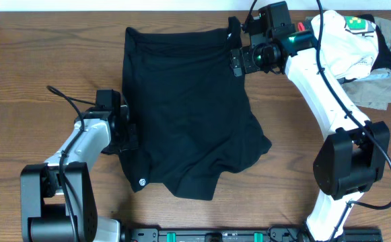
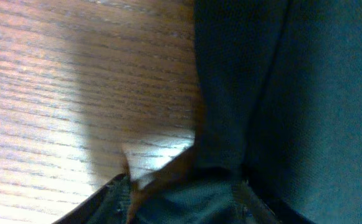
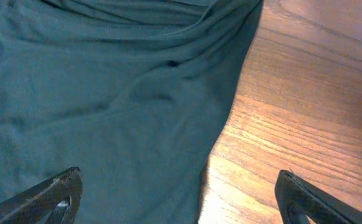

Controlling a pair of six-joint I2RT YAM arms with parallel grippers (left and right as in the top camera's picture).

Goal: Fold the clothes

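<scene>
A black garment [image 1: 188,114] lies spread flat on the wooden table [image 1: 40,54], with a small white logo near its lower left hem. My left gripper [image 1: 130,132] is at the garment's left edge; in the left wrist view its fingers [image 2: 184,199] stand partly apart with the cloth's edge [image 2: 255,93] bunched between them. My right gripper [image 1: 239,60] is at the garment's upper right edge. In the right wrist view its fingers [image 3: 177,199] are wide open, straddling the cloth's edge [image 3: 106,106], one over cloth and one over bare wood.
A pile of other clothes [image 1: 367,54], white, black and olive, sits at the far right corner behind the right arm. Bare wood lies left of the garment and along the front edge.
</scene>
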